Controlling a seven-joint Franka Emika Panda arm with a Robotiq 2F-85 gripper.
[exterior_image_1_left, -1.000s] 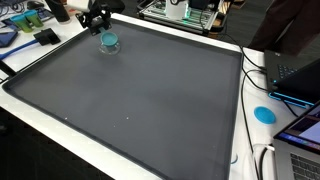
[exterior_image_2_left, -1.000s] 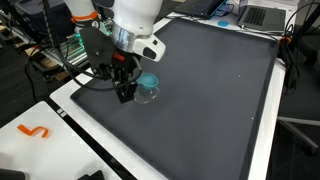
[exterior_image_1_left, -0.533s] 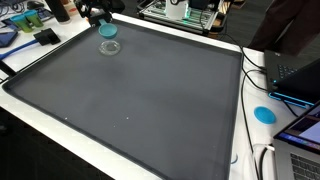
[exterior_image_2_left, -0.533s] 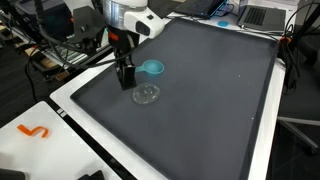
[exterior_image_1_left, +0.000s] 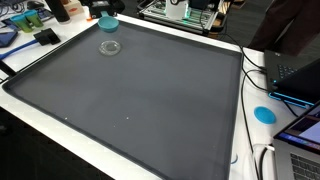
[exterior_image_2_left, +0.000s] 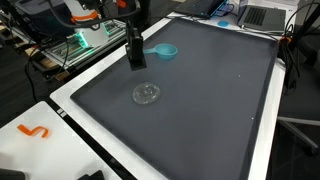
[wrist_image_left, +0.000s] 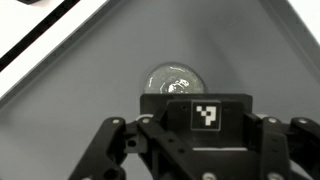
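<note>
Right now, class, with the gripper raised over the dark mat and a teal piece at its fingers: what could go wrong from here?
1. The gripper seems to hold the teal piece by one edge only, with most of it jutting sideways. It could tilt, slip and drop onto the dark mat.
2. The clear dish below is faint against the mat, so a misjudged descent could strike it or push it away.
</note>
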